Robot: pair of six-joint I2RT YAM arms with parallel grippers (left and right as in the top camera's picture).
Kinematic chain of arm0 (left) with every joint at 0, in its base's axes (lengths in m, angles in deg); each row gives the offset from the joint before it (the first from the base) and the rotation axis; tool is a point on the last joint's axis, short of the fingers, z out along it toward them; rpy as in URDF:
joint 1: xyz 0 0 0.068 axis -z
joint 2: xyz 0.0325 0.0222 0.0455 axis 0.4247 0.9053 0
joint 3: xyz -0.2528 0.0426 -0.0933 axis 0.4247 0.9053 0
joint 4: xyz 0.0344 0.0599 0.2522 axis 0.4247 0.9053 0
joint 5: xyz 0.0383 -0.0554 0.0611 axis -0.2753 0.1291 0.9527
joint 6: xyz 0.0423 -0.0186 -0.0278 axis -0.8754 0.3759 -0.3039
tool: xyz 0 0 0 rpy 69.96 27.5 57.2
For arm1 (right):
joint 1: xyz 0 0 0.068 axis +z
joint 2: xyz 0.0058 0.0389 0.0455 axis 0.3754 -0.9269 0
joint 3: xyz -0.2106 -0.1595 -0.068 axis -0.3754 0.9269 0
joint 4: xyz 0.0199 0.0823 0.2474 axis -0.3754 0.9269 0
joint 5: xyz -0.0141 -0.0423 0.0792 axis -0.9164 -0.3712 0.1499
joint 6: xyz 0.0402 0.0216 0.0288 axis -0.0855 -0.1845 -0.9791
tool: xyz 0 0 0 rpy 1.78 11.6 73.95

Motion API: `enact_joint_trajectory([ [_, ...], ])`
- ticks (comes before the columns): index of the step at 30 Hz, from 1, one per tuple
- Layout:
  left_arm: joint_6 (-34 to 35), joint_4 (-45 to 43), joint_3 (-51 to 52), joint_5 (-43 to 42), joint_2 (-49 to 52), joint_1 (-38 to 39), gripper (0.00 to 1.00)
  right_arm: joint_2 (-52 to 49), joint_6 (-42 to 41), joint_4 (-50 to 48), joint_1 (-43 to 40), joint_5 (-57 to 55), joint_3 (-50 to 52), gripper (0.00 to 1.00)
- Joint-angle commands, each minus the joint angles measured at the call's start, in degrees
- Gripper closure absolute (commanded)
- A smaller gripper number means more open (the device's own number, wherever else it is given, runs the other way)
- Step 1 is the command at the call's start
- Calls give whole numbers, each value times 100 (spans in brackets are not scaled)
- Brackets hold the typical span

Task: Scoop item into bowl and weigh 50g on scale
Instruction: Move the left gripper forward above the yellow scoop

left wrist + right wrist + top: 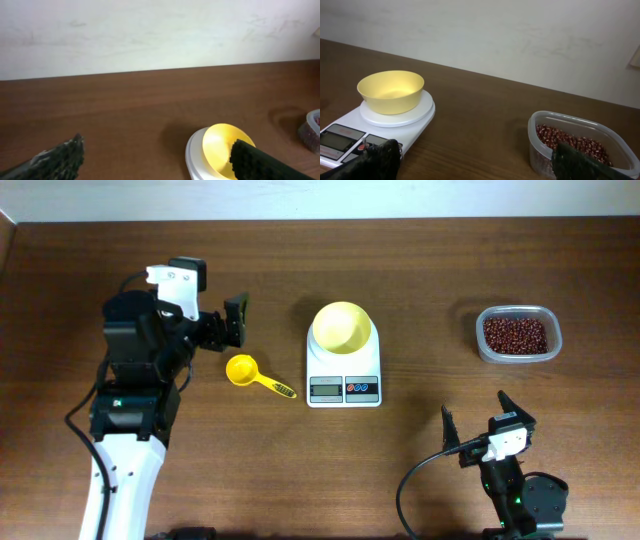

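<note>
Overhead: loose, spill-prone beans (516,334), upper right; grab stiff light scoop (245,370) by handle; left hand (236,320), right hand (478,415) gaping, empty.

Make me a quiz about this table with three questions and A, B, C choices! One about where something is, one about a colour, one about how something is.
1. Where is the bowl? A on the scale; B beside it; C behind it.
2. The scoop is: A blue; B yellow; C green.
3. The bowl is: A full; B tipped over; C empty.
Answers: 1 A, it sits on the scale's round plate. 2 B, it is a deeper yellow than the bowl. 3 C, it stands upright with a bare inside.
</note>
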Motion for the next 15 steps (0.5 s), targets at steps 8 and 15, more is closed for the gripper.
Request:
enact_joint_trajectory([
  [8,496,-22,-656,87,619,-24,1,26,-42,35,52,-31,37,1],
  [15,817,223,-765,490,1163,-24,1,26,-42,35,52,-31,37,1],
])
